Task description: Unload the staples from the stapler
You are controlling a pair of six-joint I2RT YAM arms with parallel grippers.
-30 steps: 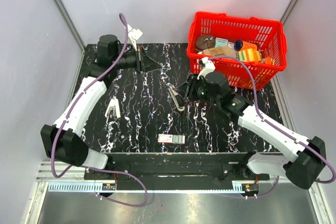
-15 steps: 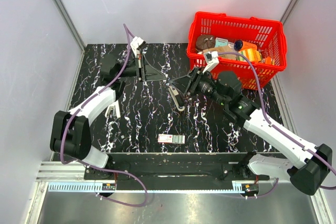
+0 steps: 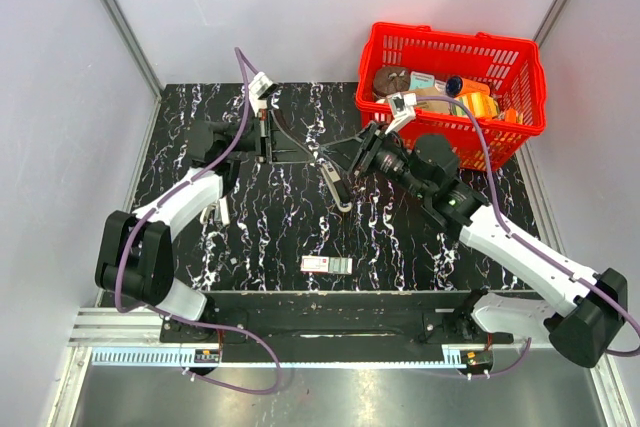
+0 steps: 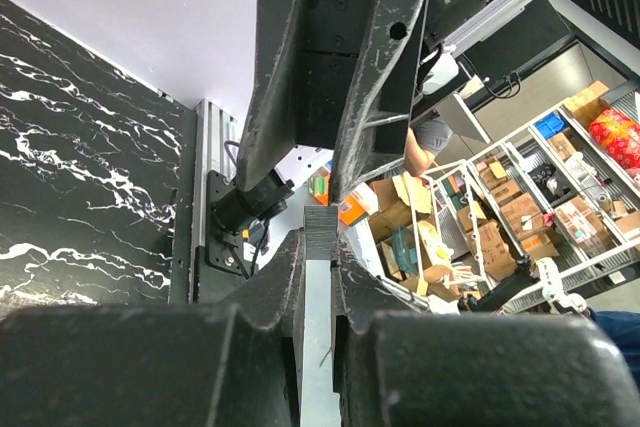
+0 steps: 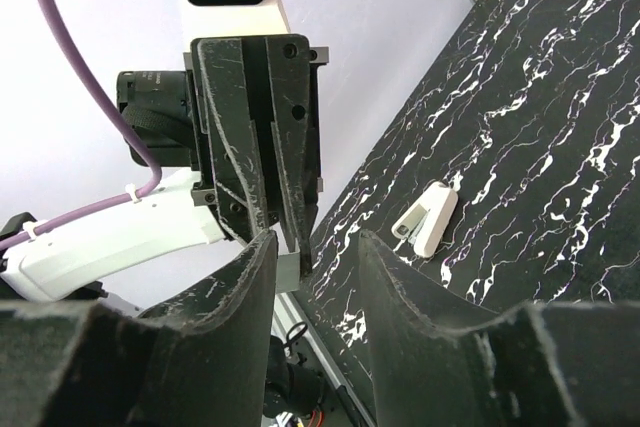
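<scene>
Towards 12 o'clock, left gripper point(image 5: 286, 243) clamped on thin grey metal staples point(image 5: 288, 273) (ribbed strip), right gripper point(image 5: 317, 245) part-open around them.

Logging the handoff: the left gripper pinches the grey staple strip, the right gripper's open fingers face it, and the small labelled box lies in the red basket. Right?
No: the top external view shows the small labelled box on the table, outside the red basket. The rest holds.

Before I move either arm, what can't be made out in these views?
- Thin grey staple strip: top view, hidden between left end effector and right end effector tips.
- Small white plastic stapler: top view, partly under the left arm; right wrist view, too small to show any staples inside.
</scene>
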